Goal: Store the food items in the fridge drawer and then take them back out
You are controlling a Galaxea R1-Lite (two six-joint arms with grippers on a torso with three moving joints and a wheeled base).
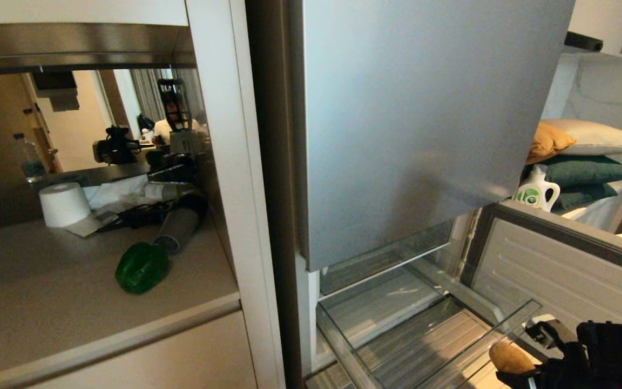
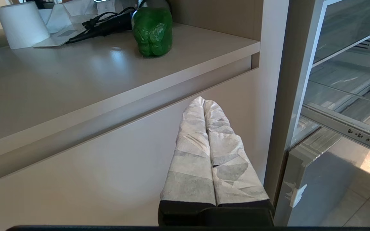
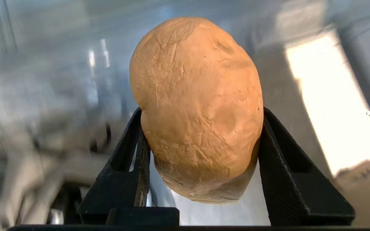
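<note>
On the left, the left gripper (image 2: 207, 106) is seen only in its own wrist view, its two paper-wrapped fingers (image 2: 191, 154) pressed flat together with nothing between them. It is held low in front of the pale cabinet face (image 2: 75, 179), below the edge of the counter (image 1: 46, 292).

On that counter a white roll of paper (image 1: 64, 203) stands at the back left, with a tangle of black cable (image 1: 133, 214) and folded paper beside it. The grey hair dryer (image 1: 178, 224) lies just behind the green bell pepper (image 1: 142, 267), its ribbed nozzle almost touching the pepper. The pepper rests near the right end of the counter, well apart from the fridge drawer.

Between counter and fridge a white upright panel (image 1: 246, 216) is set. To its right the silver-blue upper door (image 1: 419, 119) is seen closed, and beneath it the clear fridge drawer (image 1: 408, 335) is pulled out, its ribbed base bare where visible. The open lower door (image 1: 565, 270) stands at the right, with stacked pillows (image 1: 581, 162) and a white detergent bottle (image 1: 538, 192) beyond it.

At the lower right, the right gripper (image 1: 521, 364) is held at the drawer's front right corner. Its black fingers (image 3: 281, 166) are set about half apart and are clamped on both sides of the tan-brown bun (image 3: 198, 109), which fills the gap between them. In the head view the bun (image 1: 511, 357) is seen just beside the drawer's clear front wall (image 1: 505, 329); whether it touches the wall cannot be told.
</note>
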